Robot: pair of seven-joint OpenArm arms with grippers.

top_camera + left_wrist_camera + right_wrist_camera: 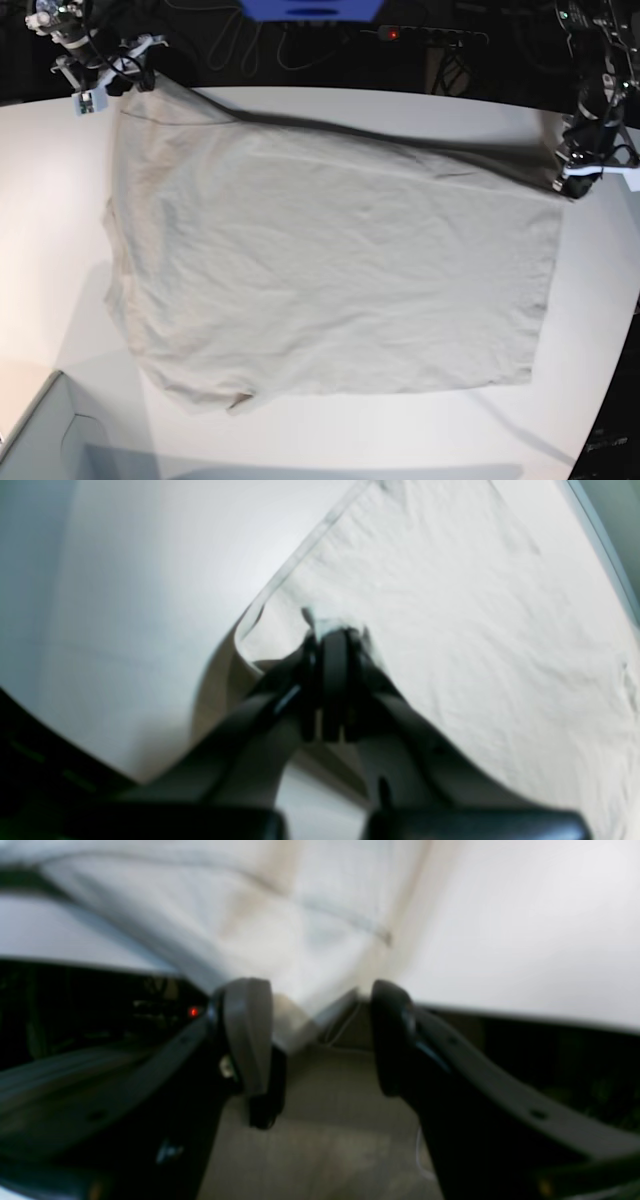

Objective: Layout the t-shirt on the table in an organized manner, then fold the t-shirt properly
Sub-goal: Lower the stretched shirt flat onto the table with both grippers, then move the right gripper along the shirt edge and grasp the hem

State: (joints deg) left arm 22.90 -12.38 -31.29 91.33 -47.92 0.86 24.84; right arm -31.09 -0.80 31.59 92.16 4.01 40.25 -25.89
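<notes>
Lying lengthwise left-right (base view), t-shirt, left pincer pinching hem, right pincer agape.

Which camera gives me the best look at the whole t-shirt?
The base view: the t-shirt shows almost whole, spread on the table. The left wrist view shows one pinched corner; the right wrist view shows a blurred edge.

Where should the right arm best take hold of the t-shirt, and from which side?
Probably at the t-shirt's far corner beside the right gripper, coming from beyond the table's far edge. That corner's hem sits at the edge, its open jaws already face it, and the left gripper pinches the opposite far corner.
</notes>
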